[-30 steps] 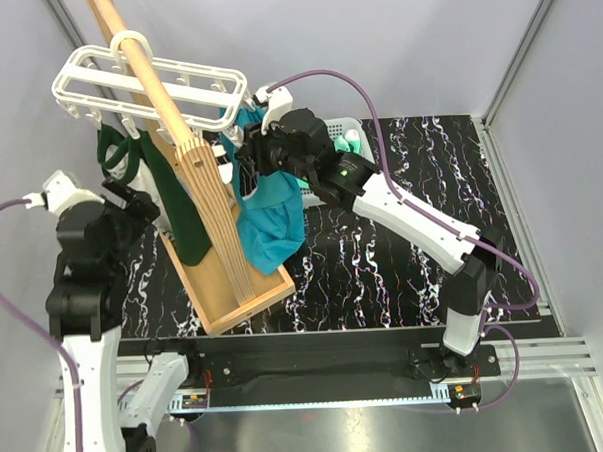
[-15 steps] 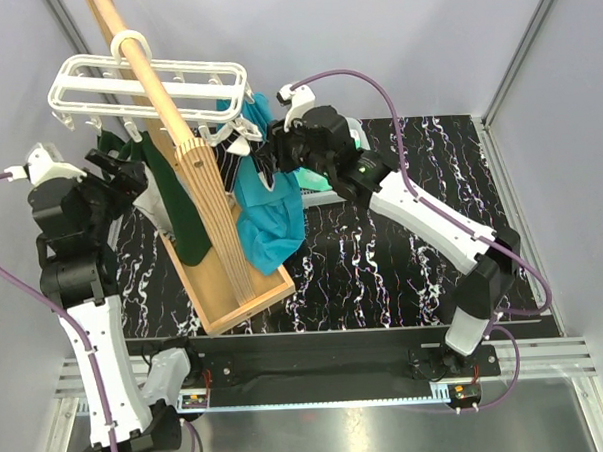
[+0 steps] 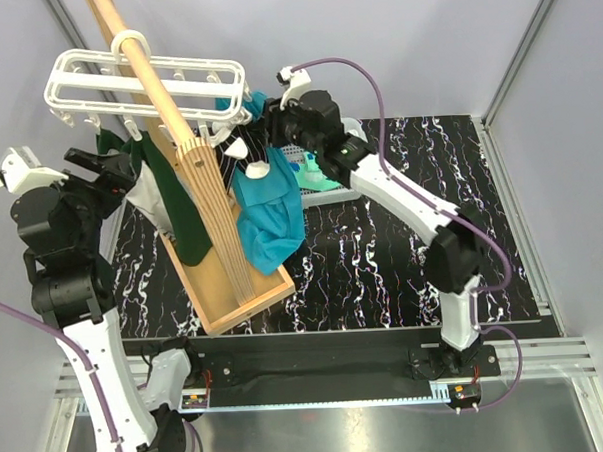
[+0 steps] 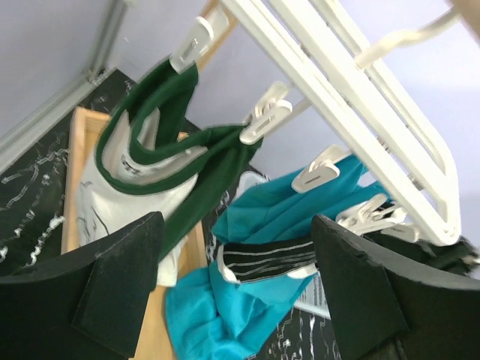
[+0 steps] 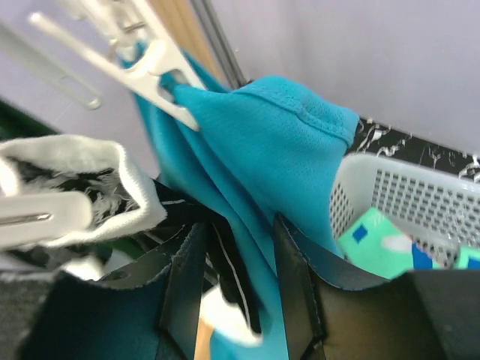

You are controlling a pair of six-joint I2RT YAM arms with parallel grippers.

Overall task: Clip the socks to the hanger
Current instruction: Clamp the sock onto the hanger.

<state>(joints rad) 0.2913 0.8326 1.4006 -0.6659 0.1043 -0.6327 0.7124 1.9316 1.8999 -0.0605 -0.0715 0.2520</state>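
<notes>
- A black striped sock [image 5: 229, 274] hangs beside the part-open fingers of the right hand [image 5: 238, 229], just under the right end of the hanger [image 4: 360, 139].
- The white hanger hangs by its hook loop from a slanted wooden pole [image 3: 150, 82], with its clips pointing down.
- A teal cloth [image 5: 255, 142] is clipped at that end, and the sock lies against it.
- A dark green garment [image 4: 172, 142] hangs from clips further left.
- The left hand [image 4: 236, 232] hovers below the hanger's left side, fingers spread wide with nothing between them.
- More socks, mint green [image 5: 371, 240], lie in a pale mesh basket [image 5: 405, 191] on the black marbled counter [image 3: 383, 252], behind the right hand.
</notes>
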